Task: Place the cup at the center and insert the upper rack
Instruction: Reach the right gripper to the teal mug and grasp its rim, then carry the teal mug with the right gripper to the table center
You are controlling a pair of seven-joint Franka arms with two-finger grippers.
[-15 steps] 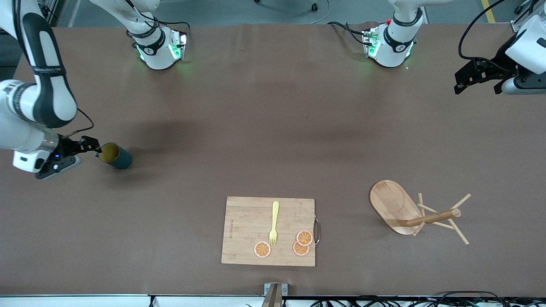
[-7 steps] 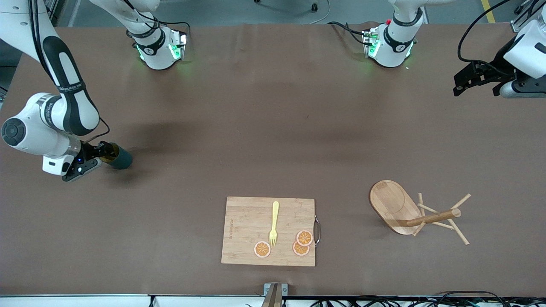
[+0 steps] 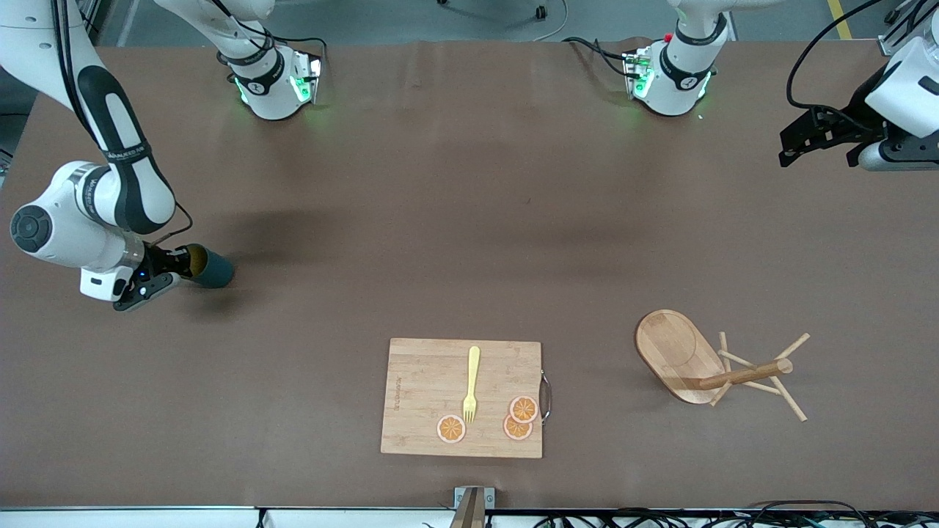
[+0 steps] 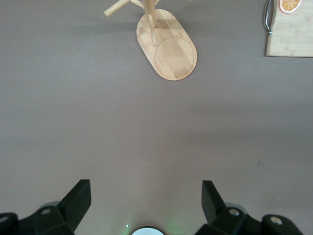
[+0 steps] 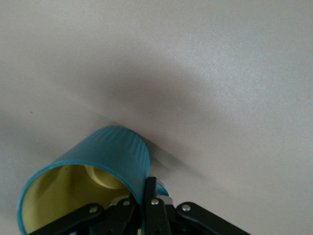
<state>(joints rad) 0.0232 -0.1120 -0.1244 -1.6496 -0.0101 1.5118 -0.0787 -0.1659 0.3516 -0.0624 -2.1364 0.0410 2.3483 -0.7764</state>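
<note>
At frame left, the right claw (image 3: 178, 265) pinches the cup (image 3: 210, 268) wall to carry it centreward. The left claw (image 3: 820, 139) waits spread, upper right; the upper rack (image 3: 715, 367) lies toppled, lower right.

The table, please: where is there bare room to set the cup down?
The table is bare across its middle, between the bases and the board. The board holds a fork and slices; the rack lies toward the left arm's end. The right end effector grips the cup.

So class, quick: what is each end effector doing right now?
Left end effector: open, empty, over bare table.
Right end effector: shut on the cup rim.
</note>
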